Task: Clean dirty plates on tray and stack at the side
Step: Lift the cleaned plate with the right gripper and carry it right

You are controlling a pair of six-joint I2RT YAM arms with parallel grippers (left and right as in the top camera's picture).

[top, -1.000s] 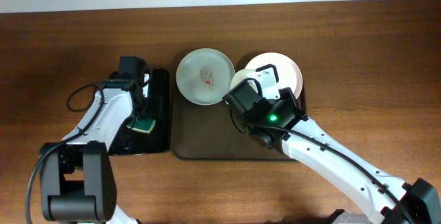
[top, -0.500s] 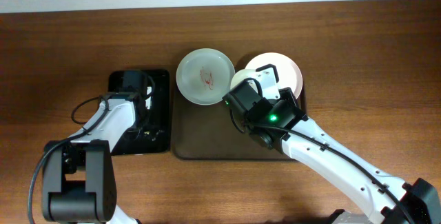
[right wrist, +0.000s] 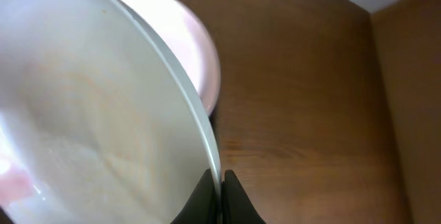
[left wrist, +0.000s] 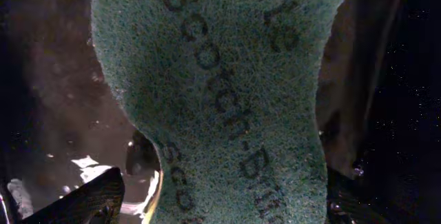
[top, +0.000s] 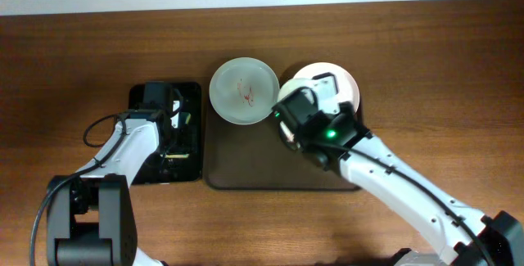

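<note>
The right gripper (right wrist: 220,186) is pinched closed on the rim of a white plate. The pale green plate (top: 237,94) sits at the far left corner of the tray (top: 246,168) and shows a red smear. The pinkish-white plate (top: 348,86) lies at the tray's far right corner. The left gripper (top: 170,139) hangs over the black tray (top: 192,94), just beside the tray's left edge on the bench (top: 409,45). A green scouring sponge (left wrist: 220,100) fills its camera (gripped or not, I cannot tell).
</note>
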